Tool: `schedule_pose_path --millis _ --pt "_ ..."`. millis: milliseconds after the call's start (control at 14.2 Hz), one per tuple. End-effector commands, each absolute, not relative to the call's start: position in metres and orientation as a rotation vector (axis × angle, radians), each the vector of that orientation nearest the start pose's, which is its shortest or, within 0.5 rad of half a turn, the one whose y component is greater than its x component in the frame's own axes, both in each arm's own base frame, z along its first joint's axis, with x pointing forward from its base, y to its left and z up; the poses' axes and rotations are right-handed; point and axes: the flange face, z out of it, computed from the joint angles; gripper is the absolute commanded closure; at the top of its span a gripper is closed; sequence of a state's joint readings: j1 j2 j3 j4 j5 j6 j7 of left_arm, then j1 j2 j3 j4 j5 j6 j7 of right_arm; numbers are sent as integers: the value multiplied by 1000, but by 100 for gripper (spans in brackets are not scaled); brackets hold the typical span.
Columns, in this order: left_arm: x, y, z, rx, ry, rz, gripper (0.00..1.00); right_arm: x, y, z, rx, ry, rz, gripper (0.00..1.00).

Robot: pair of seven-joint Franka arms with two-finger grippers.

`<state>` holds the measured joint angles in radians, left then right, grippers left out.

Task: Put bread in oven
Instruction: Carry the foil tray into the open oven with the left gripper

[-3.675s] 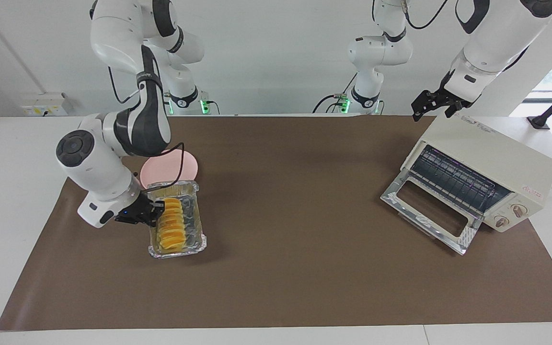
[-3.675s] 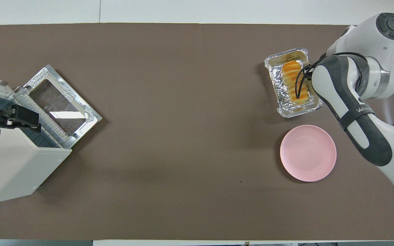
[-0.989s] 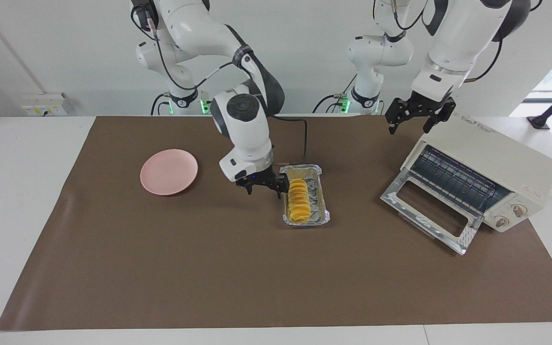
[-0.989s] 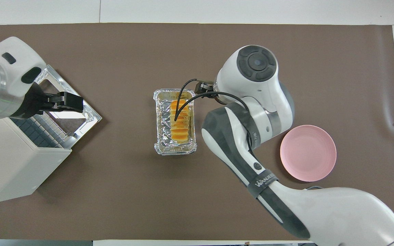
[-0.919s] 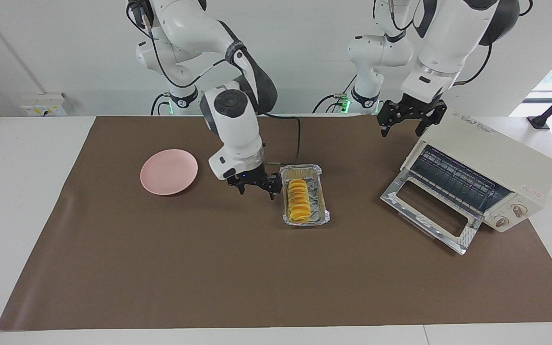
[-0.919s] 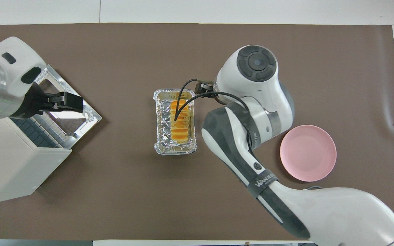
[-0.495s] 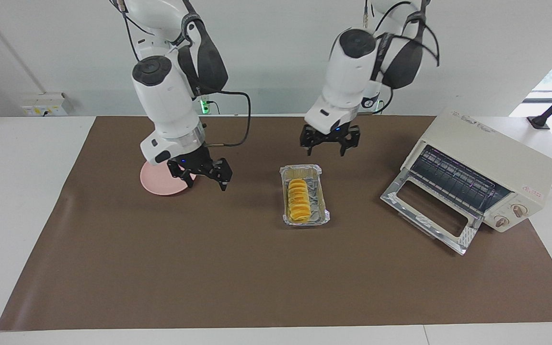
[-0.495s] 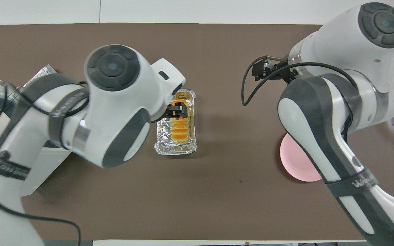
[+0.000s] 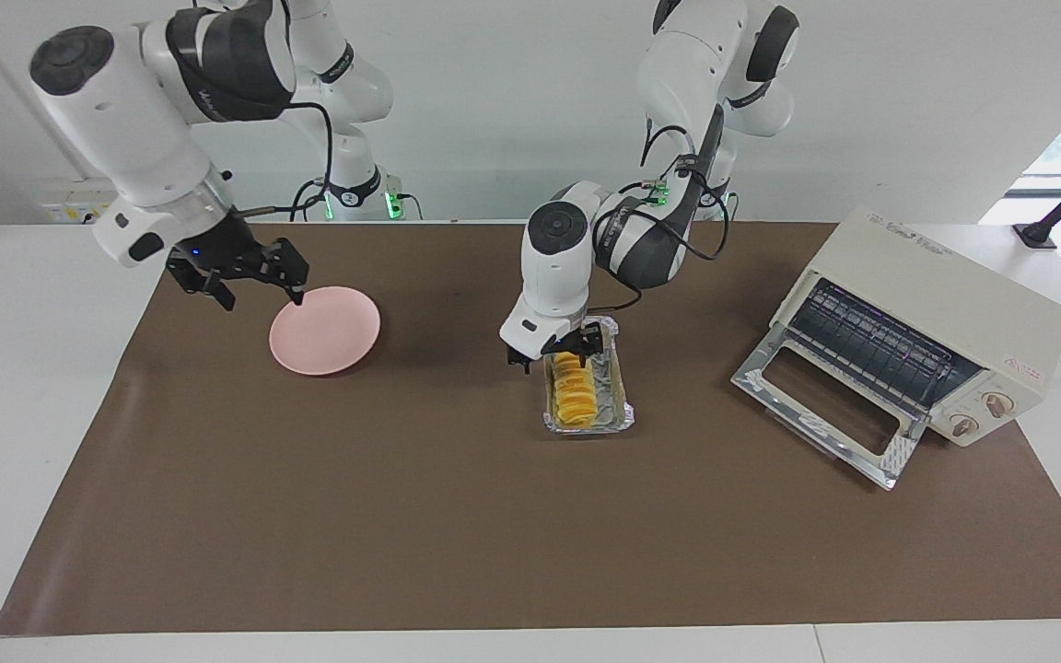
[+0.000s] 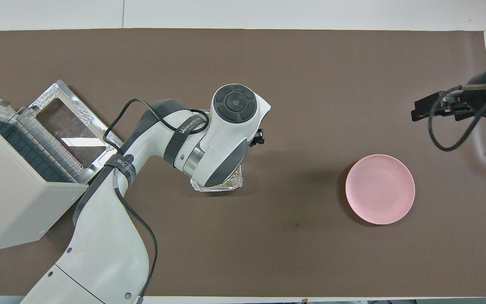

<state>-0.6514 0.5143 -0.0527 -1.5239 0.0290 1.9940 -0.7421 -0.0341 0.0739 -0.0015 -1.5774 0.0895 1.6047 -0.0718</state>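
The bread is a row of yellow-orange slices, and it lies in a shiny foil tray near the middle of the brown mat. The left gripper is low over the end of the tray that is nearer to the robots. Its fingers are spread wide, one on each side of the top of the bread. It is not clear if they touch the bread yet, and the bread sits down in the tray. From overhead the left arm covers most of the tray, so only a corner of the foil tray peeks out there. The oven stands at the left arm's end of the table, well apart from the tray. It is a cream-white box with two round knobs. Its glass door is dropped open and lies flat on the mat, and the wire rack shows inside. A round pink plate rests on the mat toward the right arm's end of the table. The right gripper is up in the air just beside the plate, over the mat's edge at that end. Its fingers are open and it holds nothing.
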Motion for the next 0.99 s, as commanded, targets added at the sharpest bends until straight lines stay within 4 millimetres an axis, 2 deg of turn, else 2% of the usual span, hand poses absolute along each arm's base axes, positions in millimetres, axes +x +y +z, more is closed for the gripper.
schedule_pose_path --millis 0,141,212,353,495,565,636,707,919 --pt "528 -452 349 -3111 -93 2 18 548 -40 603 -3085 -187 118 0" --pt "522 -452 338 -3098 -86 28 37 529 -45 617 -3113 -215 173 0" --pt "515 -453 330 -3085 -73 48 43 522 -44 622 -3119 -217 204 0" --pt "505 -457 324 -3073 -50 66 48 512 -45 624 -3123 -210 255 0" --pt "500 -454 318 -3063 -47 81 50 507 -45 616 -3125 -207 273 0" --pt "498 -455 319 -3063 -42 81 58 505 -45 607 -3131 -209 270 0" --pt "495 -457 319 -3058 -35 87 87 507 -45 601 -3141 -211 212 0" --pt "496 -457 320 -3059 -37 85 100 511 -46 600 -3149 -211 162 0" --pt "502 -457 328 -3063 -81 72 100 519 -47 597 -3154 -210 136 0"
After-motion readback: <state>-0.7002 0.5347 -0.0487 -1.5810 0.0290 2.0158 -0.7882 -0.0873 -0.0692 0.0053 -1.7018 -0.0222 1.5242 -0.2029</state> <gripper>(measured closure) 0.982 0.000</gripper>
